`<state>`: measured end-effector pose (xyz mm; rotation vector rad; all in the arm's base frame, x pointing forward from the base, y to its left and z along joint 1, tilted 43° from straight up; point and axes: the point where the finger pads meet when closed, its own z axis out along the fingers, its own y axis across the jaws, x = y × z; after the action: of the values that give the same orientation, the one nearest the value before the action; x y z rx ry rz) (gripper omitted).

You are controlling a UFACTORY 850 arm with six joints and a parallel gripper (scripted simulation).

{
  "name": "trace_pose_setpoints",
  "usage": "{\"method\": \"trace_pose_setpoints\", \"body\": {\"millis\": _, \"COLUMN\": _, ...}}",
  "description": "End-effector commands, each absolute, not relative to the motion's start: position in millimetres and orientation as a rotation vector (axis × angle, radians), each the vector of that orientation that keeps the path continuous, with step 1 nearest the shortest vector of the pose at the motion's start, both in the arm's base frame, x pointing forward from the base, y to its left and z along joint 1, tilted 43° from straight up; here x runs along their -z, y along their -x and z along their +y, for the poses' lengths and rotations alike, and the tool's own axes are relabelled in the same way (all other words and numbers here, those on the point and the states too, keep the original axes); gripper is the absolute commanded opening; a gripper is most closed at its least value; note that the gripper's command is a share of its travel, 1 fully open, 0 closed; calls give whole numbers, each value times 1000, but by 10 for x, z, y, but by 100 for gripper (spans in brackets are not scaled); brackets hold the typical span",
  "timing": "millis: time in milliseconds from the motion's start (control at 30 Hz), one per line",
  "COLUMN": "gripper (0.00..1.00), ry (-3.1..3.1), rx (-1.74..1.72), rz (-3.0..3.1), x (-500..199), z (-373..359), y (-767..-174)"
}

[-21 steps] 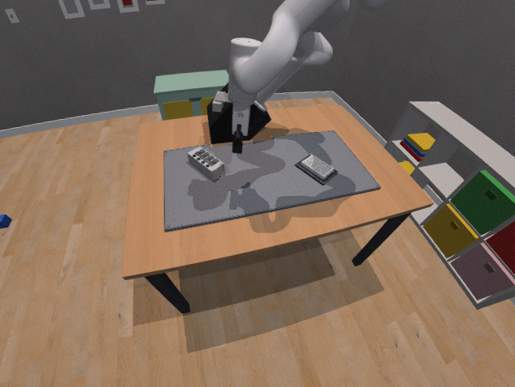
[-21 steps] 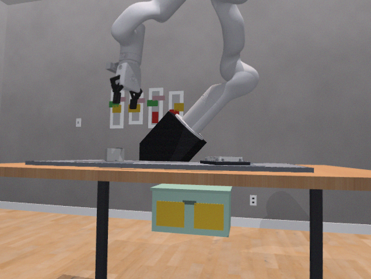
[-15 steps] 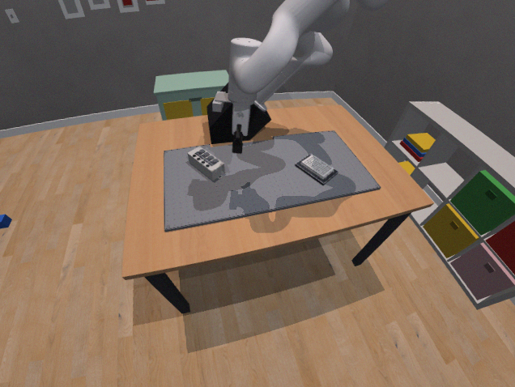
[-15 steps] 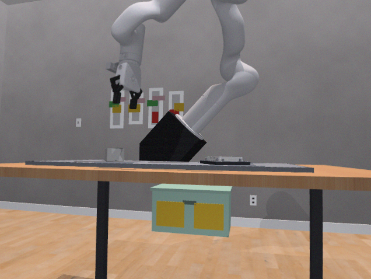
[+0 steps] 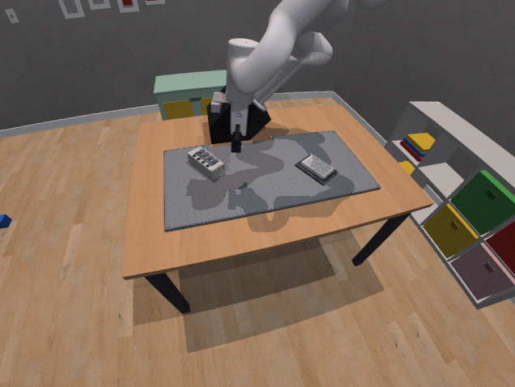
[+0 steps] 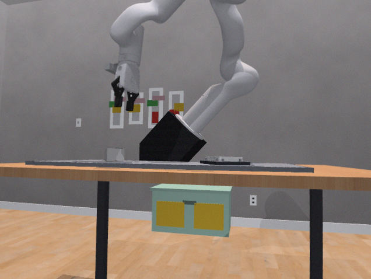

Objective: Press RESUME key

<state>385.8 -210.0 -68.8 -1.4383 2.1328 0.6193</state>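
The operator panel is a small grey box with several dark keys on top. It sits on the left part of the grey mat. It also shows in the low side view as a grey block. The key names are too small to read, and I see no lit lamp. My gripper hangs well above the mat, to the right of and behind the panel. In the side view its black fingers point down, stand partly apart and hold nothing.
A flat dark tray with a white ribbed top lies on the right part of the mat. The arm's black base stands at the table's back edge. A green cabinet is behind the table and a shelf with coloured bins is to the right.
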Motion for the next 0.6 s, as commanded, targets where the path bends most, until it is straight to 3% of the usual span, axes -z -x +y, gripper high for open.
{"method": "trace_pose_setpoints", "body": {"millis": 0, "gripper": 0, "ry": 1501, "rx": -596, "rz": 2075, "x": 805, "z": -2139, "y": -3745}}
{"method": "trace_pose_setpoints", "body": {"millis": 567, "gripper": 0, "ry": 1765, "rx": -511, "rz": 1780, "x": 1307, "z": -2179, "y": -3212}}
